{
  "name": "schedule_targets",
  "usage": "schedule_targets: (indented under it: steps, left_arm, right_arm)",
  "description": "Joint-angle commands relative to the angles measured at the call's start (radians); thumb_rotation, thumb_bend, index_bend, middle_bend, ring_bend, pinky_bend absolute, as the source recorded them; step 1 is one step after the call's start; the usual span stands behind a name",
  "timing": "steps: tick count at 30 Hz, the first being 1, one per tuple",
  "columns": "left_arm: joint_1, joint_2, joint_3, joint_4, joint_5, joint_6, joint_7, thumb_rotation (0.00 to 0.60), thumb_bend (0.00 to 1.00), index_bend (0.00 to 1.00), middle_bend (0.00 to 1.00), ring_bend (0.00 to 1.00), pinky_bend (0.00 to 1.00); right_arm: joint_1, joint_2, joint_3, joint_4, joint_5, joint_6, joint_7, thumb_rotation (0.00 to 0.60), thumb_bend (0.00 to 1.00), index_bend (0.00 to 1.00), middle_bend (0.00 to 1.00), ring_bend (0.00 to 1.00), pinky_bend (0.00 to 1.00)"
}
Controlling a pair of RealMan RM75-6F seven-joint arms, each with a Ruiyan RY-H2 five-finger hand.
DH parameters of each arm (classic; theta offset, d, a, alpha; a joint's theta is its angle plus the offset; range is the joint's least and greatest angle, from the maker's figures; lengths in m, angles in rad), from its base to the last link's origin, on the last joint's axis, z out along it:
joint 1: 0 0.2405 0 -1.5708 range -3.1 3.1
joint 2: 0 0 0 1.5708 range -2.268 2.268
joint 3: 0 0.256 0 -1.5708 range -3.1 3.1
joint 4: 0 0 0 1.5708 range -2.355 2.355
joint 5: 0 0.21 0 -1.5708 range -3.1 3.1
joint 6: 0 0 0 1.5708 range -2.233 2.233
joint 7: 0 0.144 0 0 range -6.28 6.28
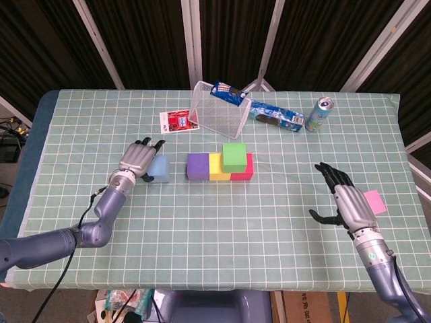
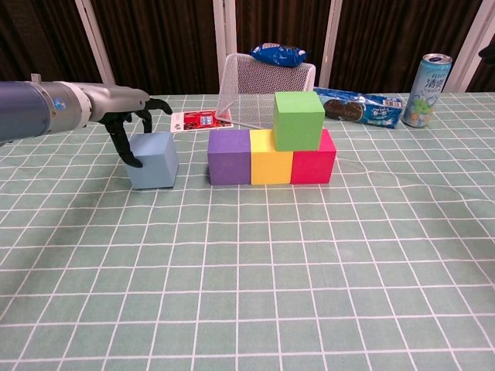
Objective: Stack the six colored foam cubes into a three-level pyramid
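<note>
Purple (image 1: 197, 166), yellow (image 1: 216, 167) and red (image 1: 246, 168) cubes form a row mid-table. A green cube (image 1: 234, 156) sits on top, over the yellow-red seam. A light blue cube (image 2: 155, 161) stands on the table left of the row. My left hand (image 2: 128, 108) wraps it: the thumb presses its front face and the fingers reach behind its far side. A pink cube (image 1: 374, 200) lies at the far right, partly behind my right hand (image 1: 347, 202), which hovers there with fingers spread and holds nothing.
Behind the row lies a tipped wire basket (image 1: 215, 111) with a blue snack bag (image 1: 227, 92) on it. A cookie pack (image 1: 277, 118) and a drink can (image 1: 318, 113) are at the back right. A red card (image 1: 176, 122) lies behind the blue cube.
</note>
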Motion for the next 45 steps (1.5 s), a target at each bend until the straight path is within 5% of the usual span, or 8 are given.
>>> schedule_targets:
  steps: [1,9,16,45]
  left_arm:
    - [0.007,0.041,-0.011,-0.066,-0.006,0.025,-0.002,0.600,0.31,0.05,0.41,0.08,0.18]
    - [-0.031,0.186,-0.059,-0.263,-0.053,0.081,0.058,0.600,0.31,0.05,0.40,0.08,0.18]
    - [-0.114,0.215,-0.111,-0.350,-0.184,0.125,0.135,0.600,0.31,0.06,0.40,0.08,0.18]
    - [-0.373,-0.038,-0.168,-0.154,-0.559,0.217,0.399,0.600,0.31,0.06,0.39,0.08,0.18]
  right_arm:
    - [-0.002,0.004,0.002,-0.004,-0.004,0.002,0.007,0.600,0.29,0.00,0.00,0.00,0.00]
    - [-0.003,0.014,0.000,-0.014,-0.015,-0.006,0.026,0.600,0.29,0.00,0.00,0.00,0.00]
    - [-0.002,0.020,0.007,-0.016,-0.016,-0.012,0.049,0.600,0.29,0.00,0.00,0.00,0.00]
    - [0.007,0.043,0.021,0.020,-0.007,-0.078,0.183,0.600,0.29,0.00,0.00,0.00,0.00]
